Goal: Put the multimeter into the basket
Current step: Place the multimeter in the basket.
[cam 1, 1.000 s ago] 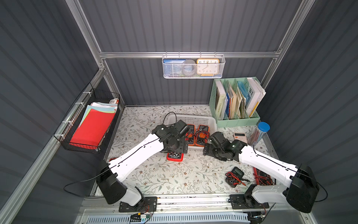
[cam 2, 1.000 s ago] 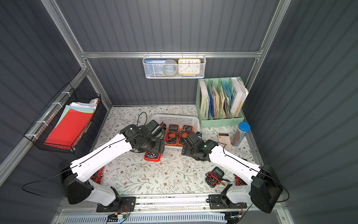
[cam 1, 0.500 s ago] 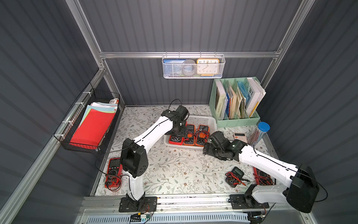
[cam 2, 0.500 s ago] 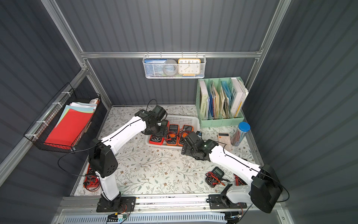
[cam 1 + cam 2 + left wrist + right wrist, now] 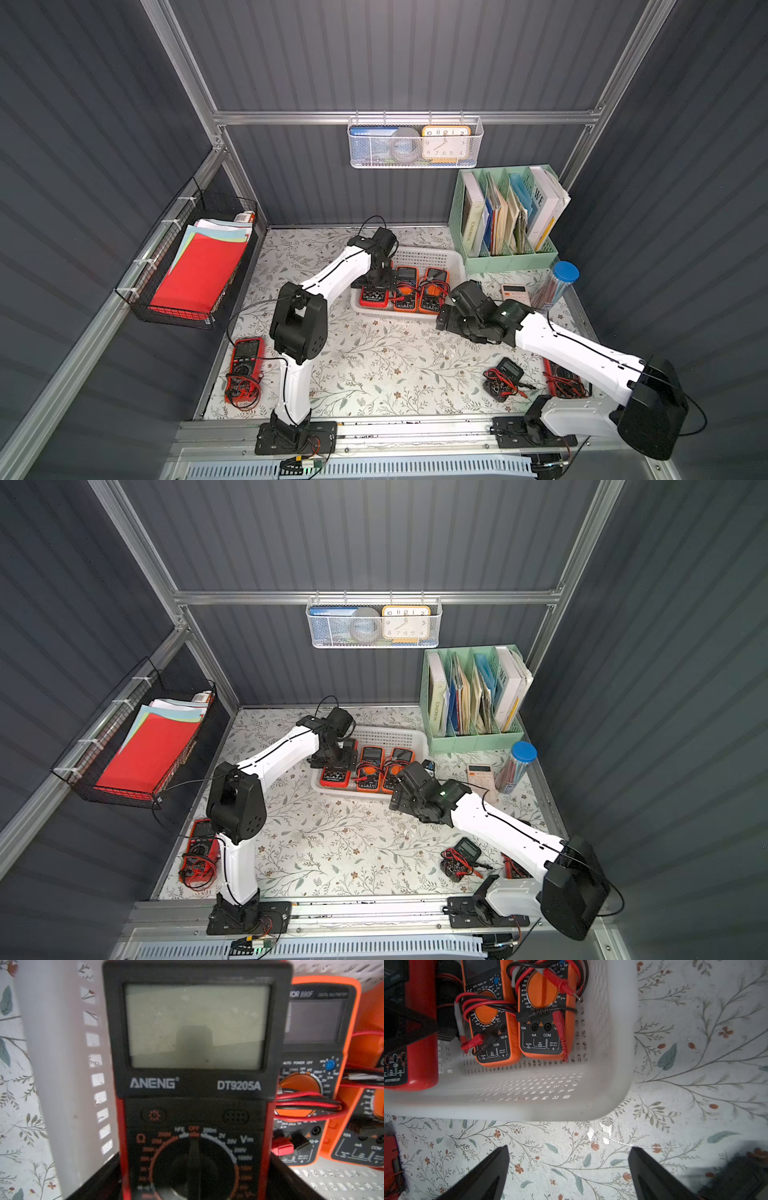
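The white perforated basket stands at the back middle of the table. A red-and-black multimeter lies face up in its left end, beside the basket wall. My left gripper reaches down over it, its fingers against the red sides, shut on it. My right gripper hangs open over bare table just in front of the basket's right front corner, with nothing between its fingers.
Two orange multimeters with coiled leads fill the basket's middle and right. Another red multimeter lies at front left; a small black one and a red one at front right. A calculator, jar and green file rack stand back right.
A second ago my left gripper held the red multimeter in the air in front of the basket; it now holds it inside the basket's left end. The right arm has not moved.
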You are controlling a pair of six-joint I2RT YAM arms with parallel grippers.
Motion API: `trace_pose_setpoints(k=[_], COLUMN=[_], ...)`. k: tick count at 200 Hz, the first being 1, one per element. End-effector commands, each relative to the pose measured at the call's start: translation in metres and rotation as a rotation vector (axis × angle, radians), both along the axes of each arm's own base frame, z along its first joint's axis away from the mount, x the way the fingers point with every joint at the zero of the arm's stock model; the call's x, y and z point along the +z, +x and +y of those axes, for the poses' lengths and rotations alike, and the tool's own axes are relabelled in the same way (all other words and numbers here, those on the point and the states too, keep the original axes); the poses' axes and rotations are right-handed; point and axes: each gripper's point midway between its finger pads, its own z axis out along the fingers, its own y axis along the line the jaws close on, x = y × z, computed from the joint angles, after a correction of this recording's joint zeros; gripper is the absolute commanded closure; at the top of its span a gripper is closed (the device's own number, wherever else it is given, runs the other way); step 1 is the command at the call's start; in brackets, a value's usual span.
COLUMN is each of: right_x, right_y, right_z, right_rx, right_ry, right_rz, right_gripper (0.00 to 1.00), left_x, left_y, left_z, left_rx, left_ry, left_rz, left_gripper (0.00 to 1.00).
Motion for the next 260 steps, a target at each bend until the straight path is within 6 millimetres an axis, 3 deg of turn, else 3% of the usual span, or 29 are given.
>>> trace_pose_setpoints(k=[1, 19, 40, 122, 162, 204, 260], right_x=[0.003, 0.003, 0.004, 0.005, 0.015, 0.014, -0.007], right_y=[-0.003, -0.003, -0.003, -0.001, -0.002, -0.03, -0.079], right_z=[-0.006, -0.005, -0.005, -0.004, -0.012, -0.06, -0.127], right_rx=[-0.012, -0.011, -0.011, -0.012, -0.026, -0.135, -0.391], right_ry=[-0.018, -0.017, -0.016, -0.014, -0.032, -0.156, -0.224], right_rz=[-0.007, -0.006, -0.008, -0.013, -0.032, 0.015, 0.063], right_gripper=[0.05, 0.05, 0.05, 0.04, 0.04, 0.03, 0.01], left_x=[0.003, 0.003, 0.01, 0.057, 0.087, 0.112, 0.107], left_y=[0.006, 0.007, 0.008, 0.018, 0.018, -0.013, -0.069], left_z=[-0.004, -0.003, -0.004, -0.004, 0.003, -0.002, -0.03], left_rx=[0.01, 0.013, 0.013, -0.001, 0.007, -0.038, -0.163], left_ry=[-0.024, -0.023, -0.031, -0.032, -0.036, -0.109, -0.121], left_rz=[-0.01, -0.012, -0.025, -0.105, -0.189, -0.194, -0.167], left_gripper=[0.26, 0.11, 0.01, 0.01, 0.01, 0.01, 0.01])
